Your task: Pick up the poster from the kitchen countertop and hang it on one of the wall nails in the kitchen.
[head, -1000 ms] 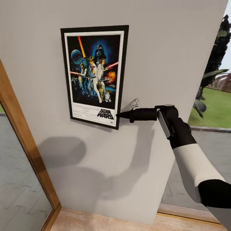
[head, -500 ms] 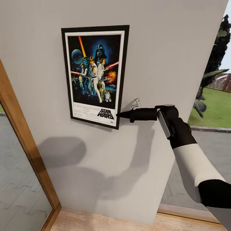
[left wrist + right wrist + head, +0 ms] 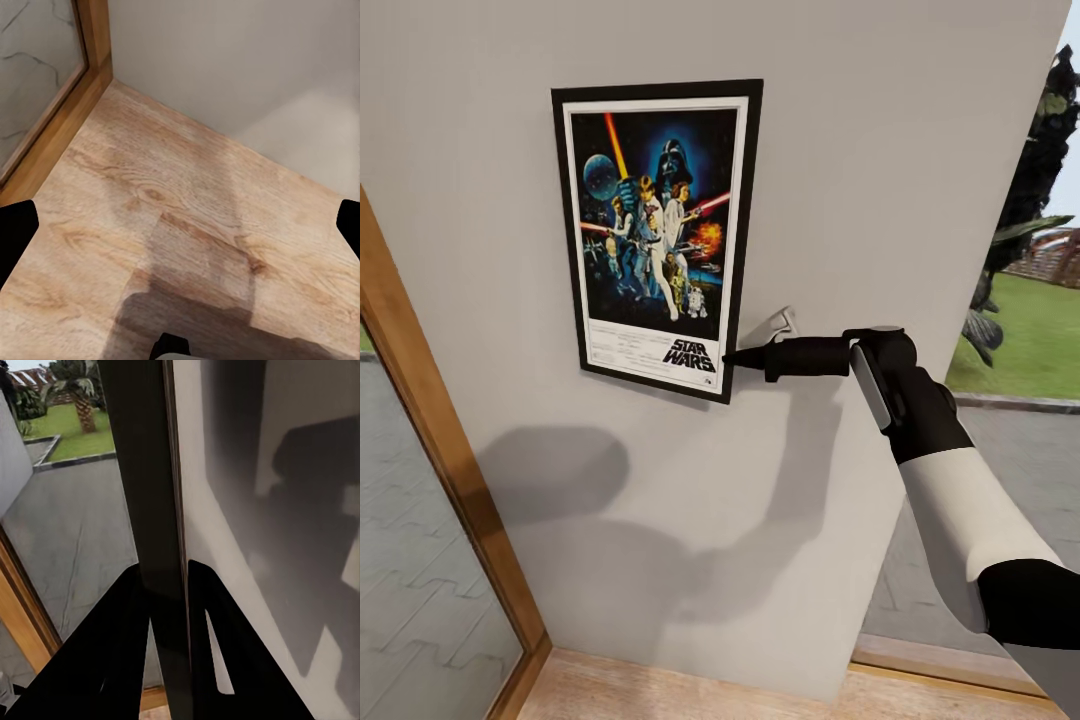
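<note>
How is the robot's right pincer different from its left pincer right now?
The right pincer is raised to the grey wall and shut on the poster, pinching its lower right frame edge; the left pincer is open and holds nothing. In the wrist views, the right fingers sit close together around the dark frame, while the left fingertips stand far apart above the wooden floor. Both have black fingers.

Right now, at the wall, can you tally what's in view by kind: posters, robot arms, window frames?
Posters: 1, the poster, flat against the grey wall.
Robot arms: 1, the right arm, its right gripper with jaws closed on the poster's lower right edge.
Wooden window frames: 2, the left window frame and the right window frame.
Total: 4
</note>
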